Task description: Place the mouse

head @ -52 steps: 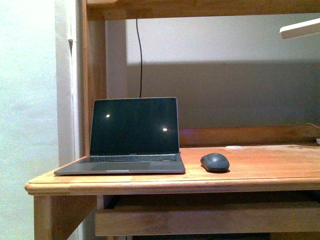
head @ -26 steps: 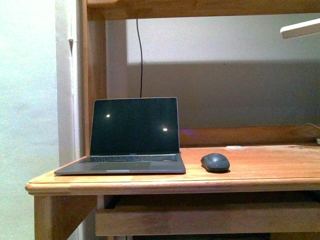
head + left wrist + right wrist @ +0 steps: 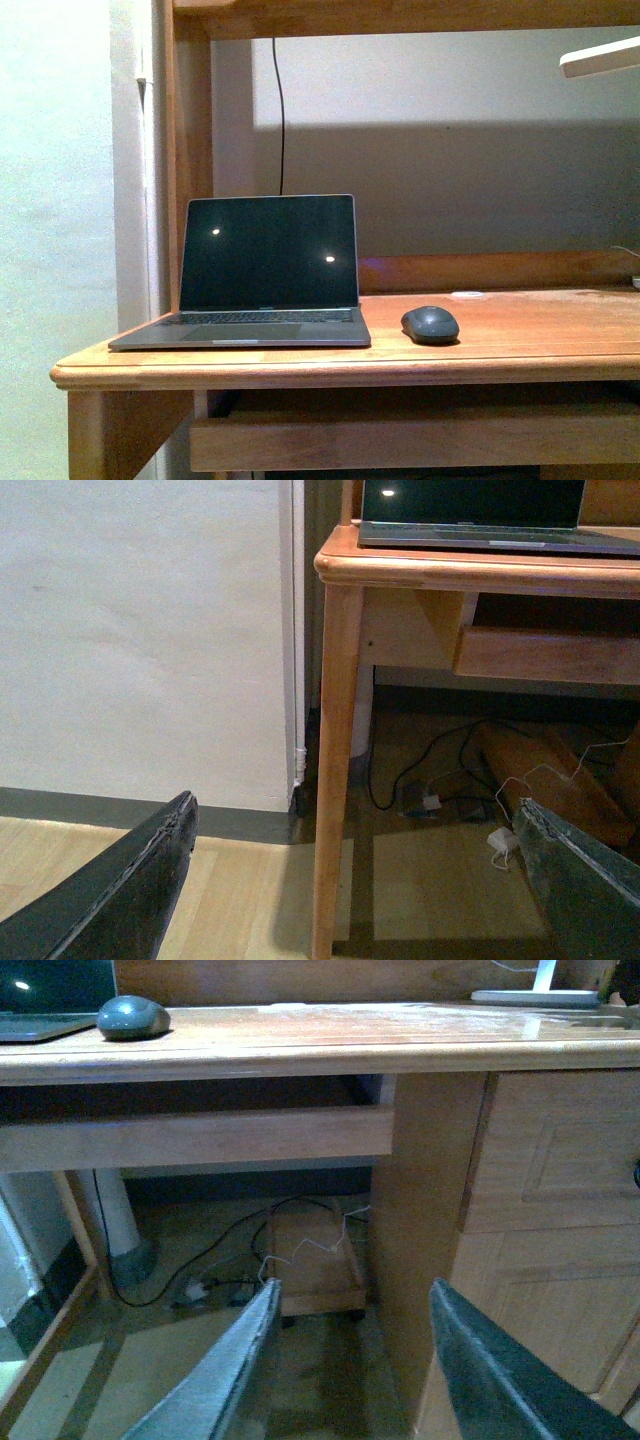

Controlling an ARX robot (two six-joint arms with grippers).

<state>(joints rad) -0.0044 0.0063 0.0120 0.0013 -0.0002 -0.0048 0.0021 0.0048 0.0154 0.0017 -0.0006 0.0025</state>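
Observation:
The dark grey mouse [image 3: 430,325] lies on the wooden desk [image 3: 520,340], just right of the open laptop [image 3: 262,272]. It also shows in the right wrist view [image 3: 133,1017] on the desk top. Neither arm shows in the front view. My left gripper [image 3: 355,815] is open and empty, low near the floor beside the desk's left leg [image 3: 335,770]. My right gripper [image 3: 355,1295] is open and empty, below the desk top, facing the space under the desk.
A desk drawer front [image 3: 200,1135] runs under the top. A cabinet with drawers [image 3: 550,1170] stands at the desk's right. Cables and a plug strip [image 3: 440,800] lie on the floor beneath. A white lamp arm [image 3: 600,57] hangs at upper right.

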